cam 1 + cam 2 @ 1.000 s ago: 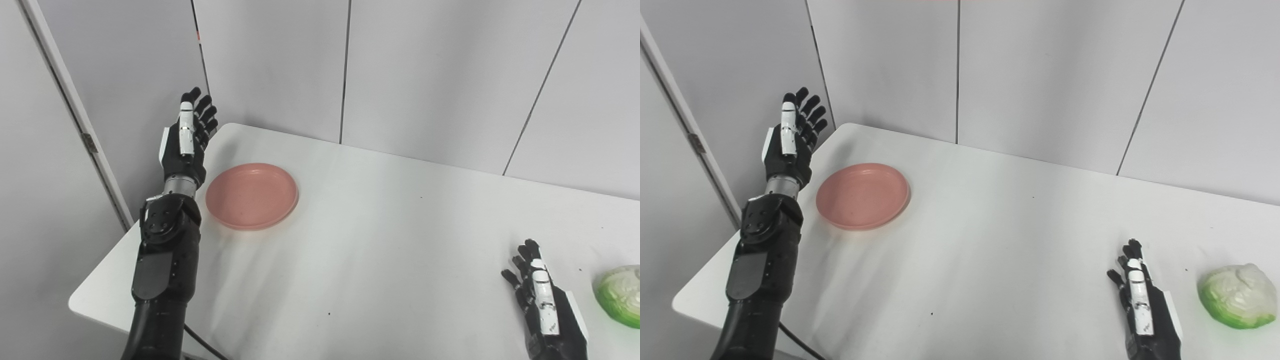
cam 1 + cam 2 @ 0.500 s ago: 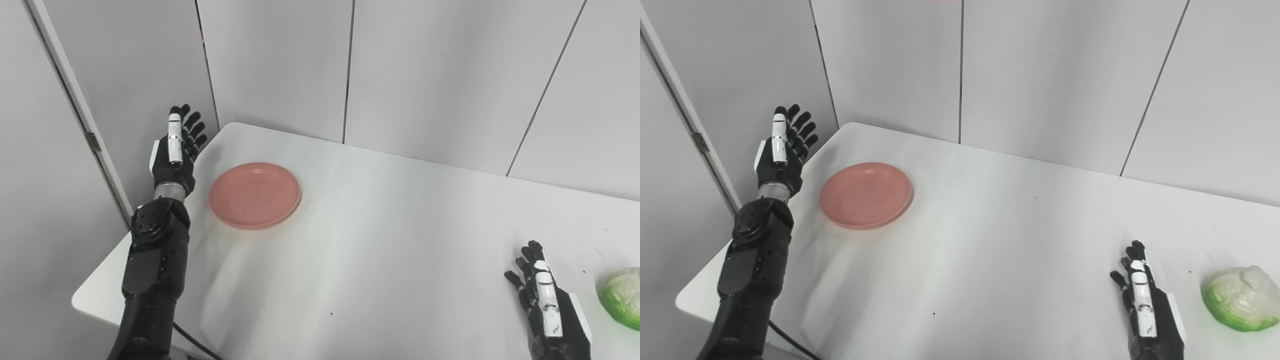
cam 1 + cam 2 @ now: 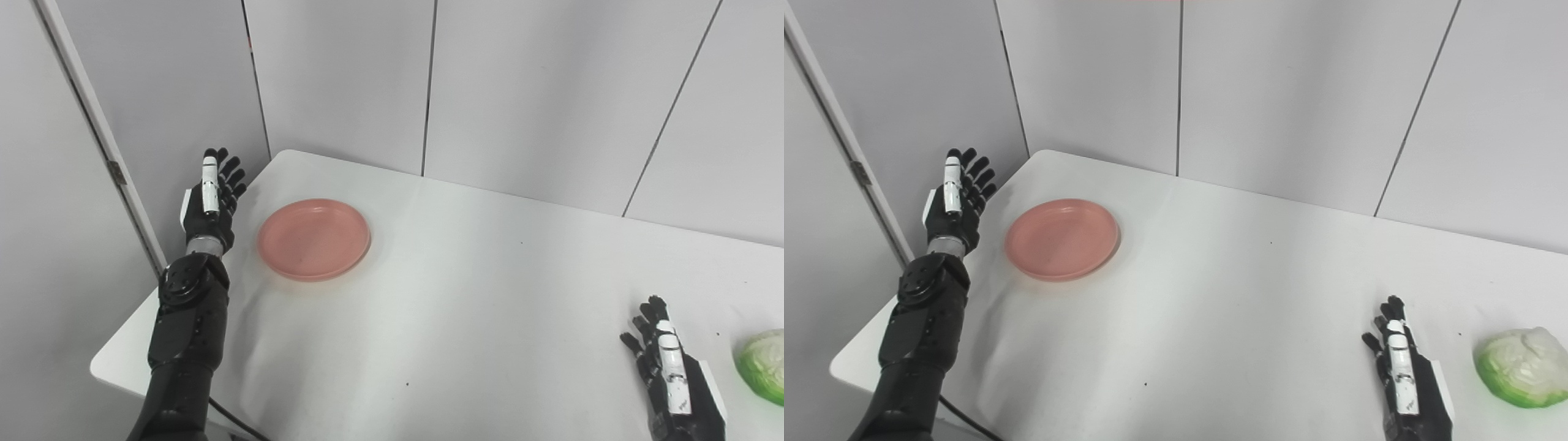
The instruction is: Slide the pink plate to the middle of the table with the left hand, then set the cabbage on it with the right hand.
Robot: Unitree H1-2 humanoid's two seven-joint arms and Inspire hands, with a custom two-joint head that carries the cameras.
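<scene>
The pink plate point(image 3: 314, 239) lies flat near the far left corner of the white table point(image 3: 465, 294). My left hand point(image 3: 210, 196) is open with fingers apart, held upright just off the table's left edge, a little left of the plate and not touching it. The green and white cabbage point(image 3: 1525, 375) sits at the table's near right. My right hand point(image 3: 1405, 373) is open and empty, resting low on the table a short way left of the cabbage, apart from it.
Grey wall panels point(image 3: 527, 92) stand right behind the table's far edge. A door frame point(image 3: 92, 128) runs down the left side beside my left arm. A black cable point(image 3: 236, 419) hangs below the table's near left corner.
My left hand has dropped lower and moved slightly left, away from the plate's rim, still open. The view has shifted a little. Plate, cabbage and right hand stay put.
</scene>
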